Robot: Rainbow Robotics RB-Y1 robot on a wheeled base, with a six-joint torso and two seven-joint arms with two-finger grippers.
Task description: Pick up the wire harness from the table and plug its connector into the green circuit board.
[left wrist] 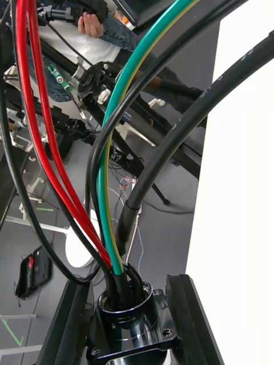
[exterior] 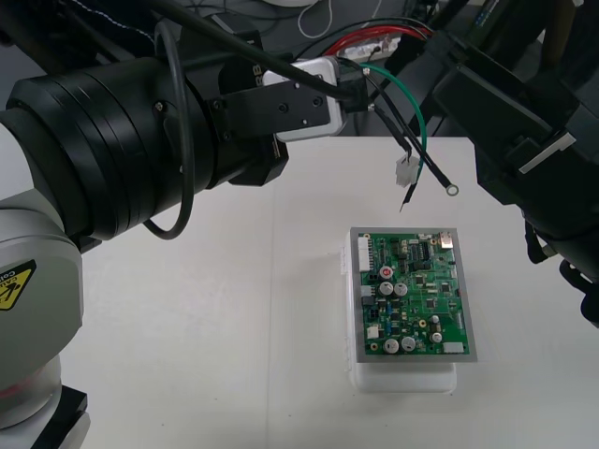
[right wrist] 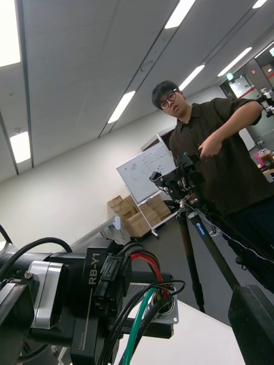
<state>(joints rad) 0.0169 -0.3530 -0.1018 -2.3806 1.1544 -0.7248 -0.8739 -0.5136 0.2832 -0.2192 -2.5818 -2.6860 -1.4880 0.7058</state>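
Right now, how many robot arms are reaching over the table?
2. The left arm comes in from the left, its fingers shut on the harness socket, wires dangling beyond the green circuit board. The right arm comes in from the right, close beside those wires.

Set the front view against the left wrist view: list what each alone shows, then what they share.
Front view alone: the green circuit board on its white base, and the harness plug dangling apart from it. Left wrist view alone: the round socket clamped between the fingers of the left gripper. Shared: the red, green and black wires.
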